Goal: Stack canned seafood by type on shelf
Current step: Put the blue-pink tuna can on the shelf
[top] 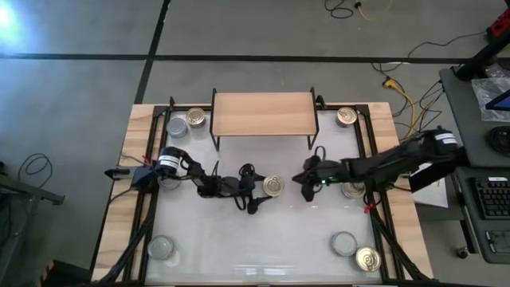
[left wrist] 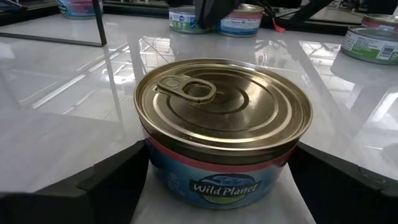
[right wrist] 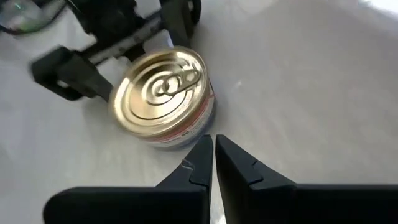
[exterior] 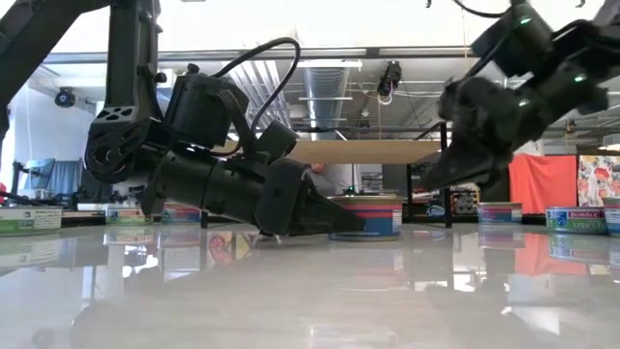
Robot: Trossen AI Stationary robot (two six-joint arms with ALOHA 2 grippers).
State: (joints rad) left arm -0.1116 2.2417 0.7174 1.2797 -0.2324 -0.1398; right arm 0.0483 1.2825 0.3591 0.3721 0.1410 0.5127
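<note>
Grey concrete floor, crossed by dark lines and loose cables, is seen around the glossy white surface (top: 239, 239). At its far edge the shelf (top: 263, 114) stands with its wooden top bare. A gold-lidded tin (top: 273, 186) sits mid-surface between the spread fingers of the left gripper (top: 256, 194), whether touched cannot be told. The right gripper (right wrist: 213, 155) is clenched on nothing just beside it. Other tins are scattered near the corners.

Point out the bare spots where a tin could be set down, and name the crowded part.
The shelf top is bare. So is the table's front middle, between the silver tin and the silver tin. Crowded: the table centre, where the open left gripper flanks the gold-lidded tin and the shut right gripper hangs just beside it.
</note>
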